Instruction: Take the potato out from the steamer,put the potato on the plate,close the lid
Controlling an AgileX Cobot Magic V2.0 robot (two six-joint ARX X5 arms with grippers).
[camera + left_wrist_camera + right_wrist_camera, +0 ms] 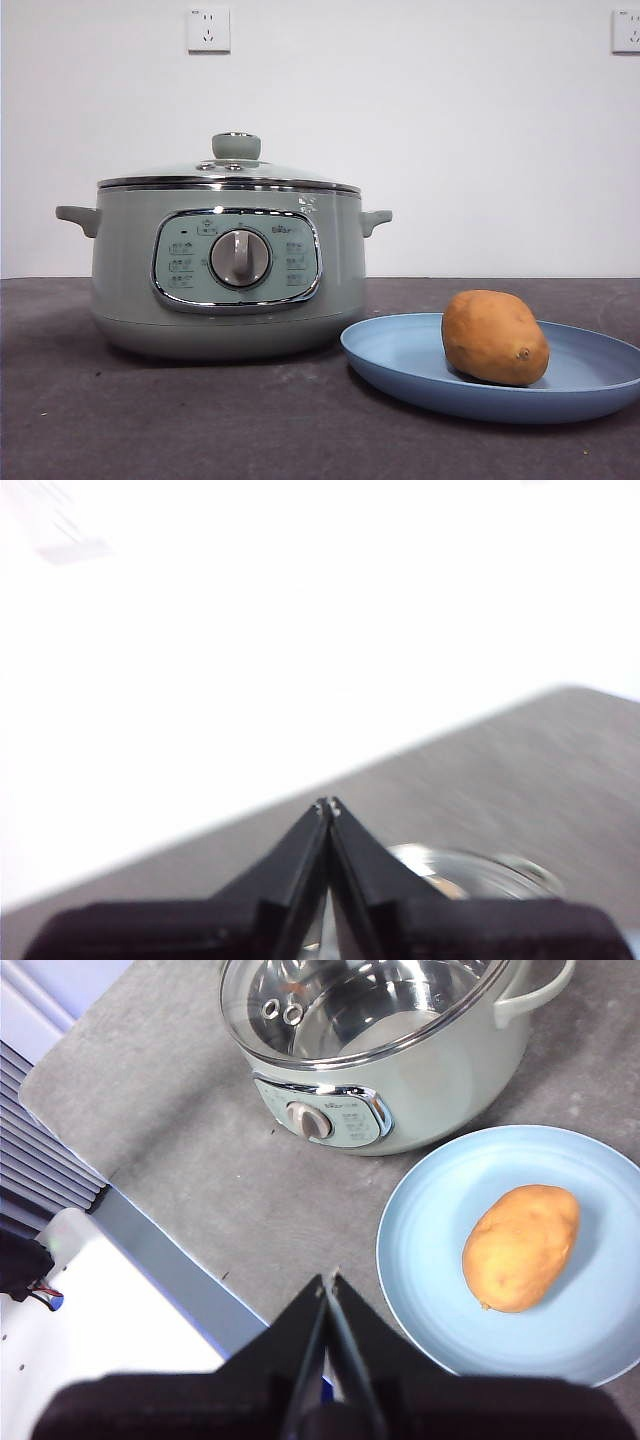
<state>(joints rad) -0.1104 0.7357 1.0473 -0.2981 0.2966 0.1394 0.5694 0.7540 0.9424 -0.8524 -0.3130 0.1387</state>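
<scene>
Potato [494, 337], oval, orange-brown, on blue plate [400, 358]

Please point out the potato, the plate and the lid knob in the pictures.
potato [494, 336]: front view, middle of its skin.
plate [395, 355]: front view, bare blue floor on the steamer's side of the potato.
lid knob [236, 146]: front view, side of the pale green knob.
</scene>
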